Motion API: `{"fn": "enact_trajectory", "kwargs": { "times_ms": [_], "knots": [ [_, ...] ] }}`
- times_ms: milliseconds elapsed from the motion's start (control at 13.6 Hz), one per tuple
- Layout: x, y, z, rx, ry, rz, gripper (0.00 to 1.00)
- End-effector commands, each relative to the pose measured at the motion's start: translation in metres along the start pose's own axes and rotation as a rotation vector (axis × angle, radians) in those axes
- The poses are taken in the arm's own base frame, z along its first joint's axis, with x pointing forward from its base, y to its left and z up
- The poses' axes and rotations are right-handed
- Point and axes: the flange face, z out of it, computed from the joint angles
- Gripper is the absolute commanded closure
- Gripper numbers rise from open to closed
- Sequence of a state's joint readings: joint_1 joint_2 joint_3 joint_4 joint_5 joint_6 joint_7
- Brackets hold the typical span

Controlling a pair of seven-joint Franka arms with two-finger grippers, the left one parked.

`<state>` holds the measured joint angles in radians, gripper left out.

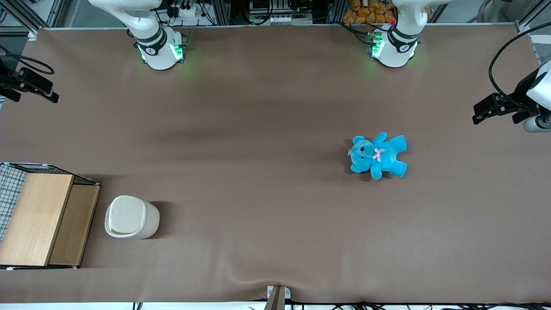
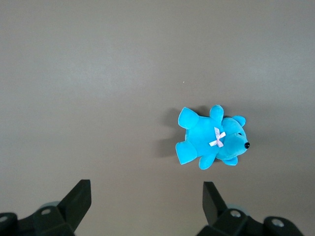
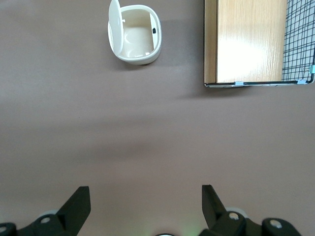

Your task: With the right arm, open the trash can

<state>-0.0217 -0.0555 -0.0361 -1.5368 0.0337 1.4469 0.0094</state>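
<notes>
The cream-white trash can [image 1: 131, 217] stands on the brown table near the front camera, toward the working arm's end, beside a wooden box. In the right wrist view the trash can [image 3: 134, 35] has its lid [image 3: 114, 27] raised upright and its hollow inside shows. My right gripper [image 3: 145, 206] hangs high above the table, well apart from the can and farther from the front camera than it. It is open, with only bare table between its fingers. In the front view the gripper [image 1: 32, 84] shows as a black shape at the table's edge.
A wooden box with wire mesh [image 1: 41, 217] [image 3: 251, 42] sits right beside the can. A blue teddy bear [image 1: 379, 156] [image 2: 212, 136] lies on the table toward the parked arm's end. The brown cloth [image 1: 258, 172] covers the table.
</notes>
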Motion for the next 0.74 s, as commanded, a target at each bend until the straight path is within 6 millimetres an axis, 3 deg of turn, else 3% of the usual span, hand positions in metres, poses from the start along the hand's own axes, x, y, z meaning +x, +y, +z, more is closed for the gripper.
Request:
{"fn": "enact_trajectory", "kwargs": {
  "times_ms": [0,221,663],
  "knots": [
    [0.001,-0.002,-0.002,0.012,0.002,-0.011,0.00],
    [0.002,-0.003,-0.002,0.012,0.000,-0.009,0.00],
    [0.013,-0.007,0.020,0.036,-0.044,-0.010,0.00]
  ]
}}
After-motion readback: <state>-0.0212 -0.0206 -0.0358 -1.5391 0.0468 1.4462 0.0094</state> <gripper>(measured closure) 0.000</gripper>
